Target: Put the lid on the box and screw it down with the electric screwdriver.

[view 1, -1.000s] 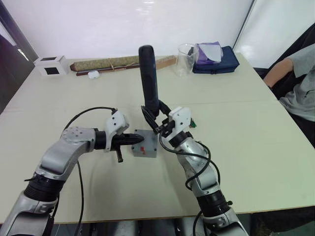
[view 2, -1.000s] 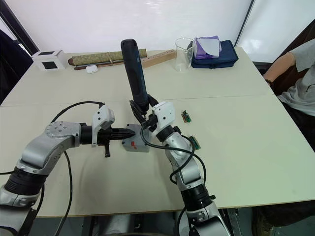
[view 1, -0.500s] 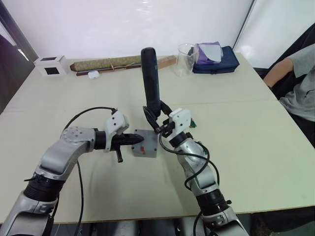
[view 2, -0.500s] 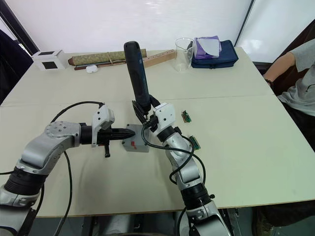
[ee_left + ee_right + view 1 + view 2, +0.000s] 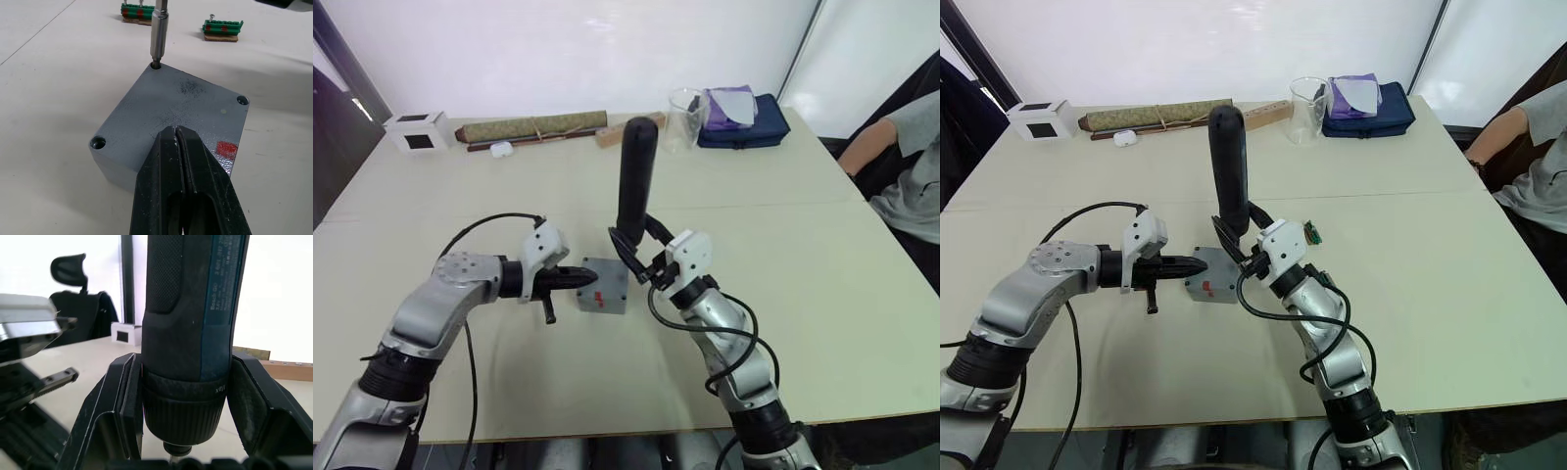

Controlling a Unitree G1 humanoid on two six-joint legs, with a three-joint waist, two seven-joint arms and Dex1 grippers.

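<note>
The right gripper (image 5: 1252, 257) pinches the screwdriver (image 5: 1229, 166) upright, its bit in the lid's (image 5: 181, 105) far corner hole, while the left gripper's (image 5: 180, 161) pressed-together jaws hold the box (image 5: 1214, 279) steady mid-tabletop.

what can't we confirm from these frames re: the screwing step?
- Whether a screw sits under the bit: in the left wrist view the electric screwdriver tip covers that corner hole of the lid.
- The nearest corner: left gripper hides it.
- The box sides and lid seam: too small in the head views.
</note>
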